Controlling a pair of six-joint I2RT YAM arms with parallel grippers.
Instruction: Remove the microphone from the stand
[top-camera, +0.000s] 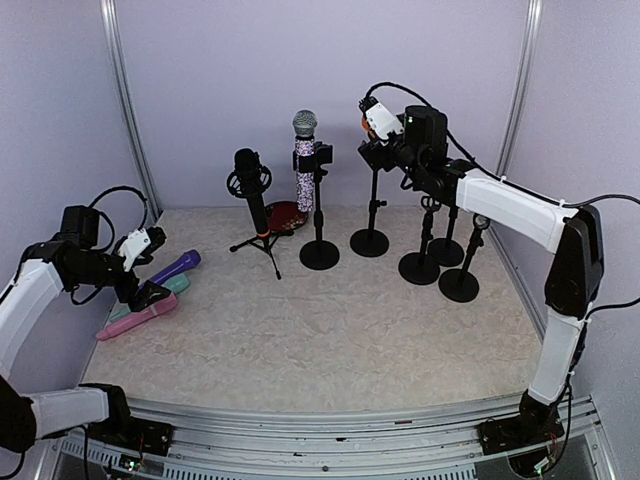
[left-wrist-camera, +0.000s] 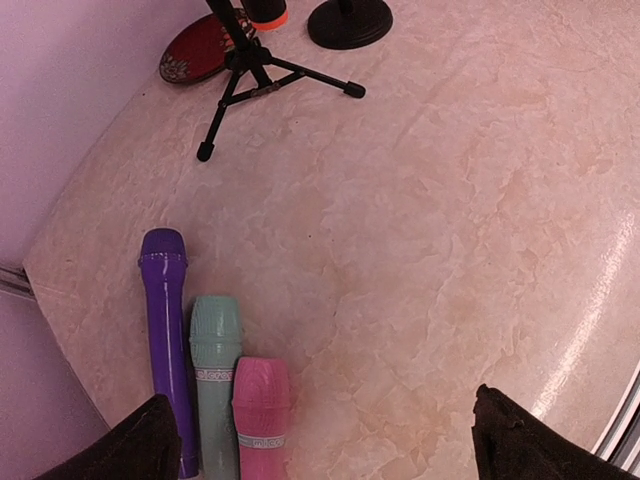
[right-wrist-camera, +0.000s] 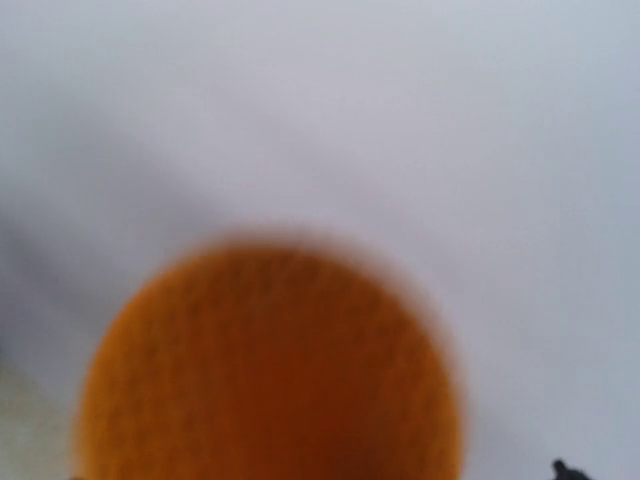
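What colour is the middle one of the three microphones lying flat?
The middle microphone is mint green, clearest in the left wrist view.

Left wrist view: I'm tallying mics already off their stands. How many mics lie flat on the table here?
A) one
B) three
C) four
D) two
B: a purple mic, a teal mic and a pink mic lie side by side on the table.
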